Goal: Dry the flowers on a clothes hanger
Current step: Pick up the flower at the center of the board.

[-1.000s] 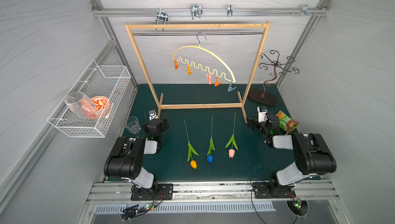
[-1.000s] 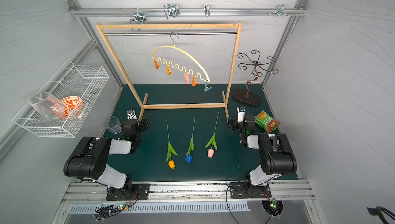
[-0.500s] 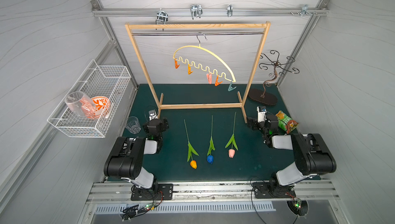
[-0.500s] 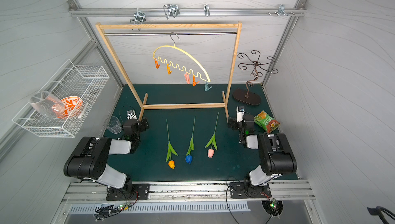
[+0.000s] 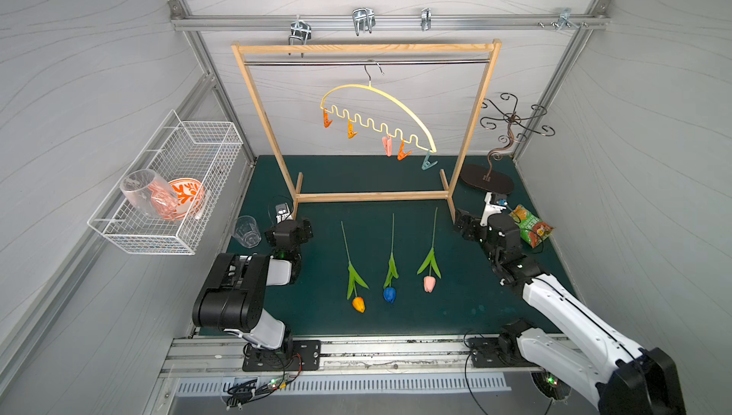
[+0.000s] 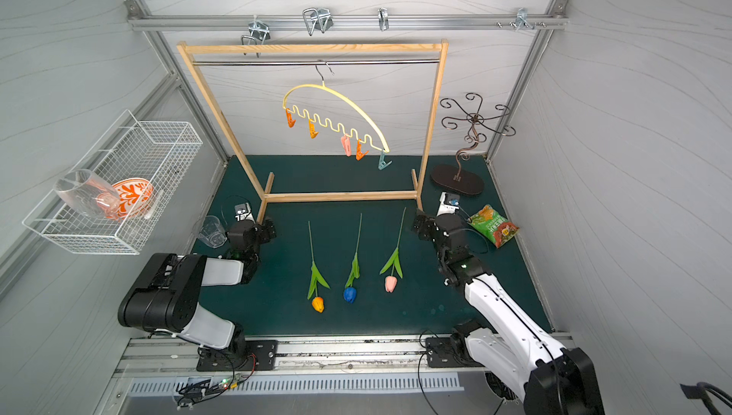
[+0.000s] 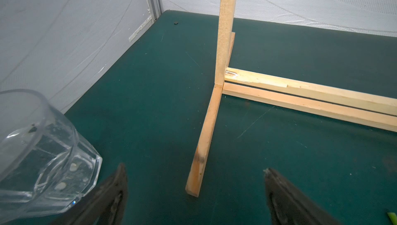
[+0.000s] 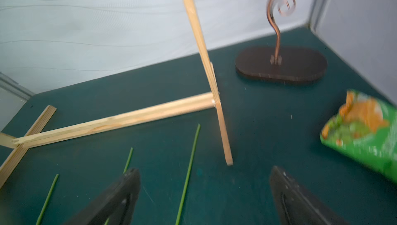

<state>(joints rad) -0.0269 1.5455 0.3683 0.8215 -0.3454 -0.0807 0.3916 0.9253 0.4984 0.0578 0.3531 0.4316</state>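
Both jaws spread wide, pinching nothing, low over counter. Flowers lie flat on counter between our two jaws: orange toward left jaws, blue in middle, pink toward right jaws, its stem just ahead of them. Hanger high above and beyond both jaws, hooked on rack; pins bare. We judge nothing done yet: three flowers left to lift and clip.
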